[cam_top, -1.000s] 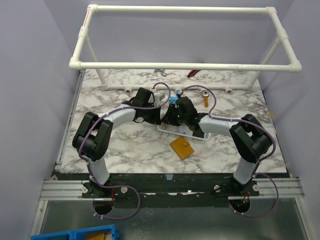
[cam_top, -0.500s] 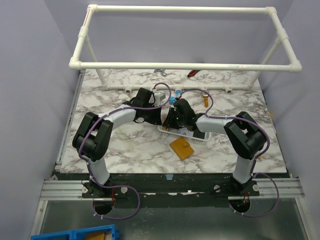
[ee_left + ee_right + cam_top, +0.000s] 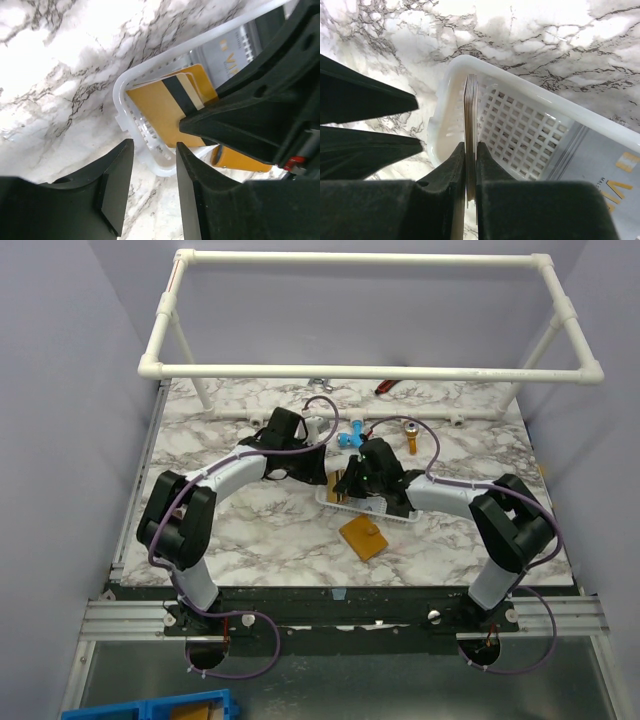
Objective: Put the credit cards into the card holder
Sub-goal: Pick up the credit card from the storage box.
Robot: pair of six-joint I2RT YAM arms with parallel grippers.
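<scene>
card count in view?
2 distinct: gold card pinched in right gripper at basket corner, silver card flat in basket. Gold may be a stack; others possibly hidden.

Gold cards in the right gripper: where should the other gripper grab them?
Probably the free end of the gold cards, nearest the white basket corner. The right gripper pinches their other end and they stand on edge. So the left gripper would best come from that corner side, with one finger on each flat face.
</scene>
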